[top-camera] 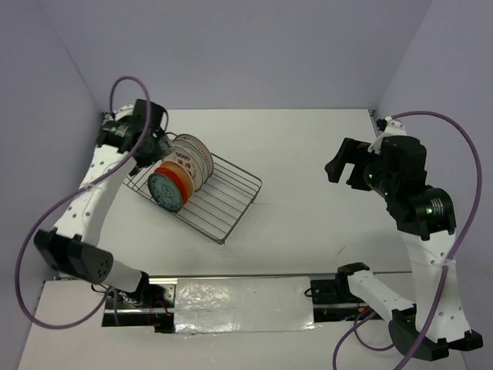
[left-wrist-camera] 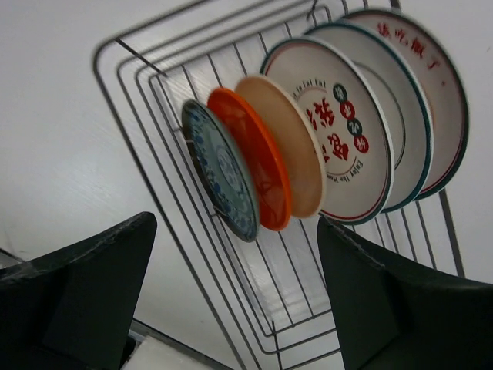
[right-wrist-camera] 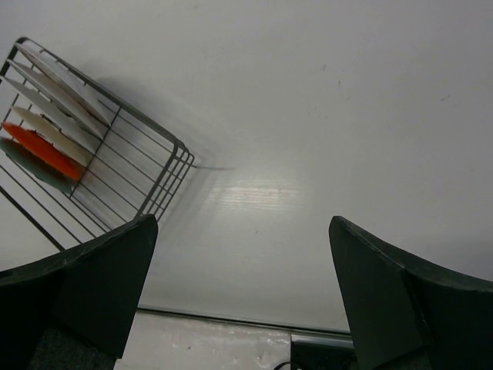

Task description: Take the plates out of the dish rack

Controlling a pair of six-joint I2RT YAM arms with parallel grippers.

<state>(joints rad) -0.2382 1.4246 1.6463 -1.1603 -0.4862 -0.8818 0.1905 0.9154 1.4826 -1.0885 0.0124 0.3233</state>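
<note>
The left gripper (left-wrist-camera: 235, 227), spread wide, is faced by tightly packed plates (left-wrist-camera: 339, 131) just ahead; two could be pinched together, perhaps dragging the rack (left-wrist-camera: 137, 48).

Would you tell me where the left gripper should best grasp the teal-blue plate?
Pinch the upper rim from above. The teal-blue plate stands on edge at the end of the row in the dish rack, its patterned face free, with the orange plate close behind; the open left gripper could straddle that rim.
</note>
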